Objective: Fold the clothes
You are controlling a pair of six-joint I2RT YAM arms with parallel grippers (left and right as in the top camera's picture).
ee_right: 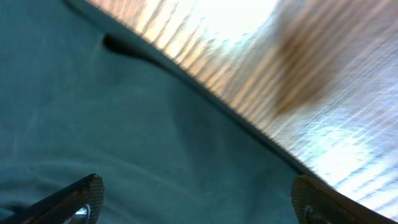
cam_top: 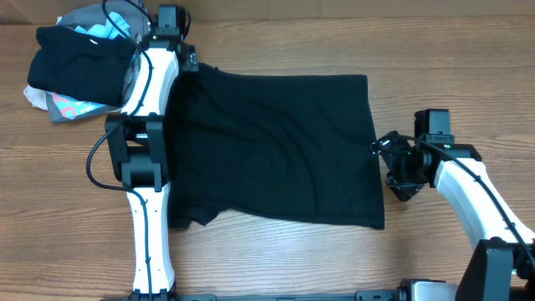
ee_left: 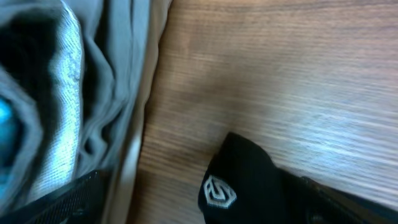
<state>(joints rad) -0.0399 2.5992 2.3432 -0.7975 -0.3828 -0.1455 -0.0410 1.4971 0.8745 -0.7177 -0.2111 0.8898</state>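
Where the two arms rise from the near edge of the bench, the left arm runs away from its base, lying over the left edge of the black T-shirt. The right arm bends in from the near right. The black T-shirt lies spread flat on the wood in the middle of the bench. It is roughly rectangular, with shallow creases across it and a small flap turned out at its near left corner.

Just beside its right edge, about halfway along, sit the right jaws, spread wide and holding nothing. The right wrist view shows both fingertips set far apart, low over the shirt's cloth. The shirt's edge runs diagonally there, with bare bench beyond it. Whether the tips touch the cloth cannot be told.

Farther back, at the far left corner of the shirt, the left jaws hang over the bench, also spread wide with nothing clamped. In the left wrist view the two fingers show at the lower corners. Between them a black sleeve end bearing a white hexagon logo rests on the wood, gripped by neither finger.

Beyond that, at the far left of the bench, a heap of garments is piled. It is black on top, with grey, light blue and pink showing, and its grey cloth lies close beside the sleeve end.
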